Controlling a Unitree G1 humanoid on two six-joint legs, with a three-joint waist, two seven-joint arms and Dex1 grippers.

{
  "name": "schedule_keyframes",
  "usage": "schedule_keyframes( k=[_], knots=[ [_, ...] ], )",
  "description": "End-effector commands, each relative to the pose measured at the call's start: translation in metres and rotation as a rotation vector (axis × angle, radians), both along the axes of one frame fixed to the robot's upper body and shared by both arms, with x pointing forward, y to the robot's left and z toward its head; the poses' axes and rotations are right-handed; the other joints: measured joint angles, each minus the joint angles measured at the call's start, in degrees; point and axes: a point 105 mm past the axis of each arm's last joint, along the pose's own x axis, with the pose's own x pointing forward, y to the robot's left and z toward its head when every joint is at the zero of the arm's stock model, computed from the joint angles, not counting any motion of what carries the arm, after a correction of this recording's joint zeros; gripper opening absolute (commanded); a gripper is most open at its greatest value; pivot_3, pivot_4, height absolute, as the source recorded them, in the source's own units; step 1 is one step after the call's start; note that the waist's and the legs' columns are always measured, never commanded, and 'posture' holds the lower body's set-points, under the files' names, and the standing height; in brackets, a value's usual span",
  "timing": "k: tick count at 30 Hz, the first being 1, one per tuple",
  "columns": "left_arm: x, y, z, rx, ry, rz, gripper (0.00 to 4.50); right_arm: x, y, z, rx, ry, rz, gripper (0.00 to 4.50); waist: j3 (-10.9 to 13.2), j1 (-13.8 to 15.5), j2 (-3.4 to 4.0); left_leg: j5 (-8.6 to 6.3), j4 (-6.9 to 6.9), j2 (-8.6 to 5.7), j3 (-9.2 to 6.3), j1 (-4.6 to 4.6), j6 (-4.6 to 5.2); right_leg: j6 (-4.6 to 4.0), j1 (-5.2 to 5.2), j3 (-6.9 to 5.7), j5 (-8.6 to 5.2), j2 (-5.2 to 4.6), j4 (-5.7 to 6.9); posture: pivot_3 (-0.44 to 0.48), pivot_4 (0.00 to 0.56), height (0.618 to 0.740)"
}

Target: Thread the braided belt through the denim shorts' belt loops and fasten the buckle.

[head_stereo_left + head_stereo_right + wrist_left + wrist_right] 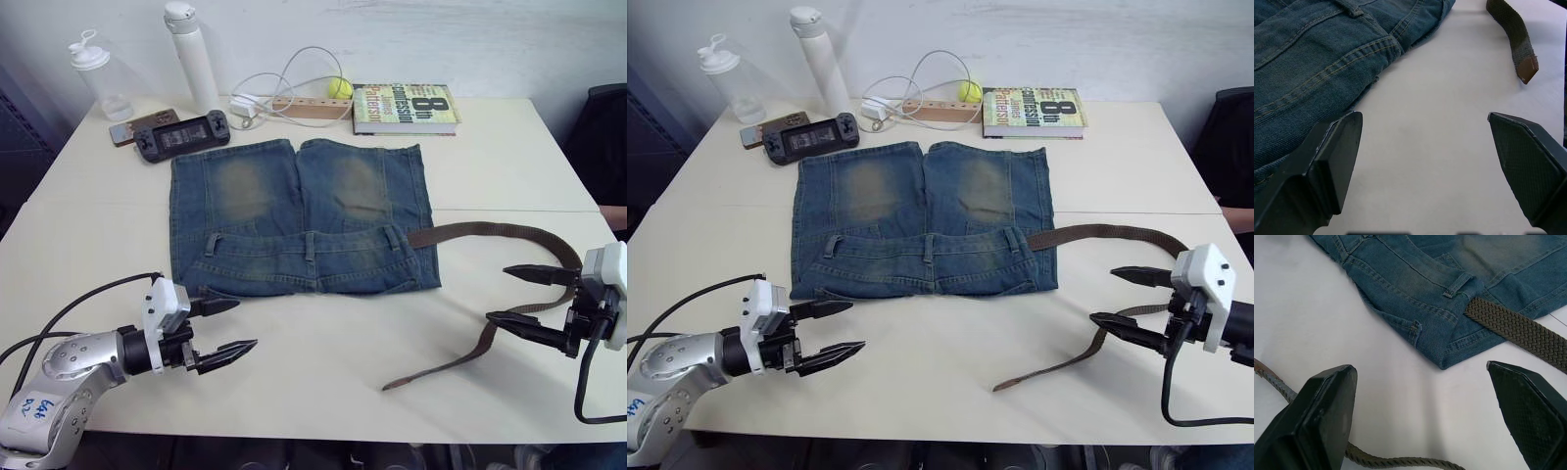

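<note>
- We see the shorts [302, 217] lying flat on the white worktop [323, 362], waistband toward the robot, legs toward the far edge.
- The belt [509, 235] has one end lying on the shorts' waistband at a loop [395, 236] on their right side; we cannot tell whether it passes under the loop.
- From there the belt runs away from the shorts to the right, curves back and ends in a tan tip [389, 386] on the worktop, nearer the robot than the shorts' right corner.
- Our left pincer [223, 326] hovers just off the shorts' near-left corner, fingers wide apart, holding nothing.
- Our right pincer [519, 297] sits well right of the shorts at the belt's bend, fingers spread wide, gripping nothing.
- Beyond the shorts' legs lie a book [405, 108], a game controller [182, 134] and two bottles [191, 54].
</note>
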Motion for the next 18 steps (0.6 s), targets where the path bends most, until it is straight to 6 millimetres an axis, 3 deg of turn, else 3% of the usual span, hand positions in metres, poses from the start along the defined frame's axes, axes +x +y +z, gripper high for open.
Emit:
schedule_keyframes(
  k=[1, 8, 13, 18],
  knots=[
    [-0.003, -0.002, 0.009, -0.027, -0.002, -0.034, 4.48, 0.001, 0.004, 0.006, 0.011, -0.026, 0.011, 4.50, 0.0, 0.0, 0.00, 0.00, 0.00, 0.00, 0.00, 0.00, 0.00, 0.00, 0.00, 0.00, 0.00, 0.00, 0.00, 0.000, 0.150, 0.735],
    [-0.001, -0.010, 0.026, -0.115, 0.009, -0.100, 4.48, 0.003, 0.005, 0.010, 0.012, -0.029, 0.011, 4.50, 0.0, 0.0, 0.02, 0.00, 0.00, 0.00, -0.02, -0.02, 0.00, 0.00, 0.00, -0.01, 0.00, 0.00, 0.01, 0.000, 0.150, 0.735],
    [-0.010, -0.020, 0.048, -0.235, 0.067, -0.268, 4.48, 0.000, 0.012, 0.015, 0.005, -0.009, 0.049, 4.50, 0.0, 0.0, 0.03, 0.00, 0.03, 0.00, -0.02, -0.03, 0.00, 0.00, 0.00, -0.02, 0.00, 0.00, 0.03, 0.000, 0.150, 0.735],
    [-0.017, -0.035, 0.047, -0.056, 0.041, -0.500, 4.48, -0.015, 0.034, 0.009, -0.085, 0.068, 0.183, 4.50, -0.1, 0.0, 0.13, 0.00, 0.02, 0.00, -0.02, -0.02, 0.00, 0.00, 0.00, -0.02, 0.00, 0.01, 0.02, 0.000, 0.150, 0.735]
  ],
)
